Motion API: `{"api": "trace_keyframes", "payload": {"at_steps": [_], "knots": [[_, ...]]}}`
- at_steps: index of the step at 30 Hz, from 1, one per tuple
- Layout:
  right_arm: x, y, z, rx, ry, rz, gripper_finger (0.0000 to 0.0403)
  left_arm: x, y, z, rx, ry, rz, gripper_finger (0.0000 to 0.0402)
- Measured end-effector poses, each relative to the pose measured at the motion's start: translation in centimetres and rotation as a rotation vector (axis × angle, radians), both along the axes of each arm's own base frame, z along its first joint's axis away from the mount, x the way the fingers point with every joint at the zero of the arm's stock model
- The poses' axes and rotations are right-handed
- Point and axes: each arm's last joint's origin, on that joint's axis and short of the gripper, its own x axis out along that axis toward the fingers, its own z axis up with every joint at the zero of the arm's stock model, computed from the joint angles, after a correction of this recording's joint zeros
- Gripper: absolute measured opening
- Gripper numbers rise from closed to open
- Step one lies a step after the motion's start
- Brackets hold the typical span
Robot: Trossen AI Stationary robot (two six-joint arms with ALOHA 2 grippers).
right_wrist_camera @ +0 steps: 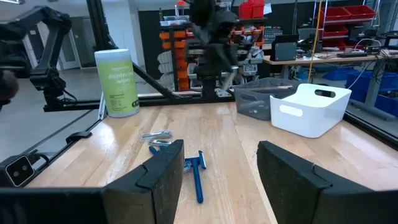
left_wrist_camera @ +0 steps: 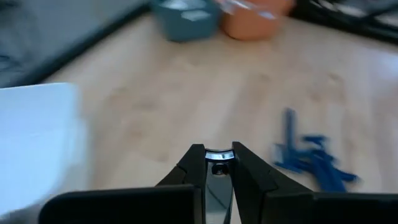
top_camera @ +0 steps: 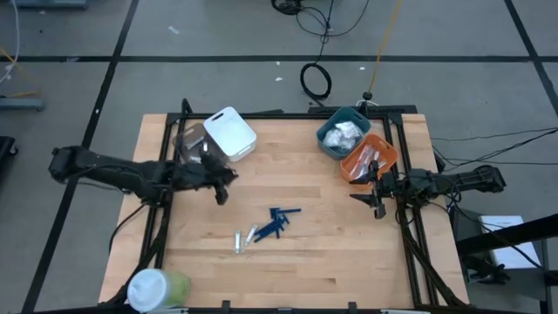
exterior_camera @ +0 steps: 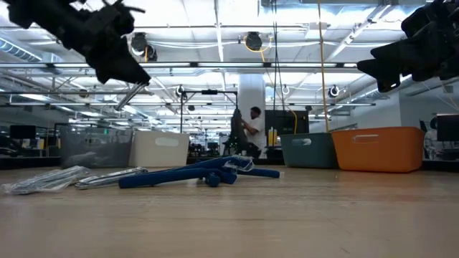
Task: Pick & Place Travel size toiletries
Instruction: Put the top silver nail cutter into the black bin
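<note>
The left gripper (top_camera: 221,194) pinches a small silver nail clipper between nearly closed fingers, above the wood beside the white bin (top_camera: 230,133). Ahead of it lie blue sticks (top_camera: 276,221) and silver packets (top_camera: 243,238). The right gripper (top_camera: 376,200), fingers spread and empty, hovers just beside the orange bin (top_camera: 370,157).

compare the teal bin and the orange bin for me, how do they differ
The teal bin holds white crinkly packets; the orange bin holds thin clear items that are hard to make out. The teal bin sits nearer the table's far edge, the orange bin beside it, closer to the right hand. In the low view the orange bin looks larger than the teal one, though it may simply be closer. Both stand upright and open-topped on the table's right side.
</note>
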Motion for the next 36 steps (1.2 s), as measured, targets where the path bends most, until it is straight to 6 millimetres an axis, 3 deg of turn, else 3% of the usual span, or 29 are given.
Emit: {"api": "trace_keyframes", "payload": {"at_steps": [8,19,36], "knots": [[0.0,0.0,0.0,0.0,0.0,0.0,0.0192,-3.9,2.8,-0.2,0.054,-0.114,0.275,0.0036],[0.0,0.0,0.0,0.0,0.0,0.0,0.0192,-7.0,5.8,-0.5,0.14,-0.129,0.896,0.0036],[0.0,0.0,0.0,0.0,0.0,0.0,0.0192,-6.7,8.0,-2.0,0.1,-0.041,1.054,0.0045]]}}
